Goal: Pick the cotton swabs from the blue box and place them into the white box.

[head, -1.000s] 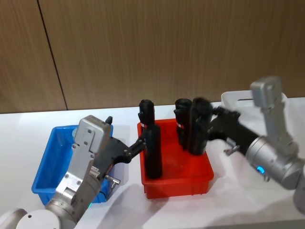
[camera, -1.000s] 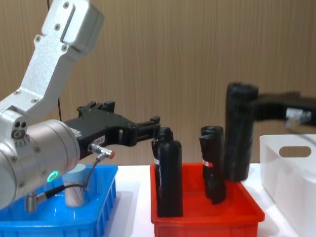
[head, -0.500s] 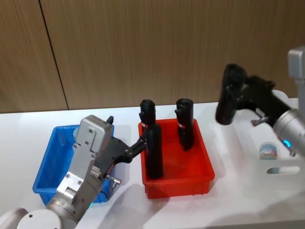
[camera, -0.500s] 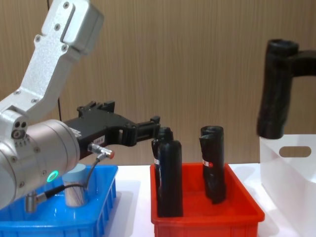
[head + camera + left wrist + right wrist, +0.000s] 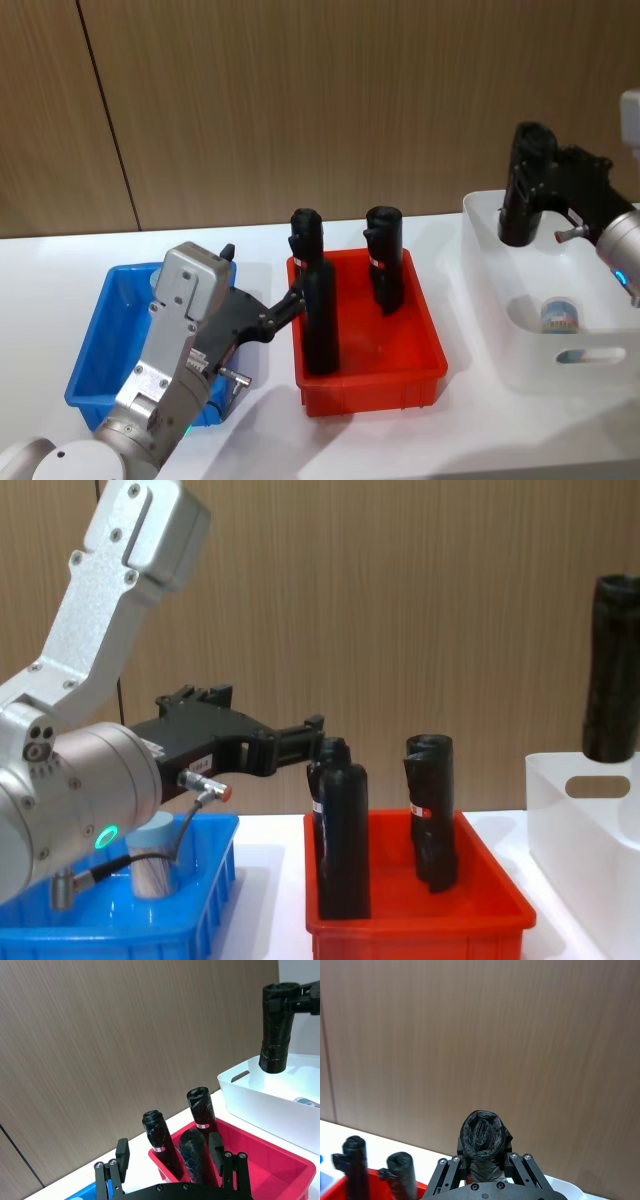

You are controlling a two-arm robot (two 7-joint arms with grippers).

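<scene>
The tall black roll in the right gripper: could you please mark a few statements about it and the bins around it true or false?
1. The right gripper holds a tall black roll above the translucent white plastic bin. True.
2. The red plastic bin holds one black roll. False: three rolls stand in it.
3. A small clear tub of cotton swabs lies inside the white bin. True.
4. The left gripper grips a swab tub. False: it hovers holding nothing, near the bright blue ribbed plastic bin.
5. The held roll lies flat. False: it hangs upright.
</scene>
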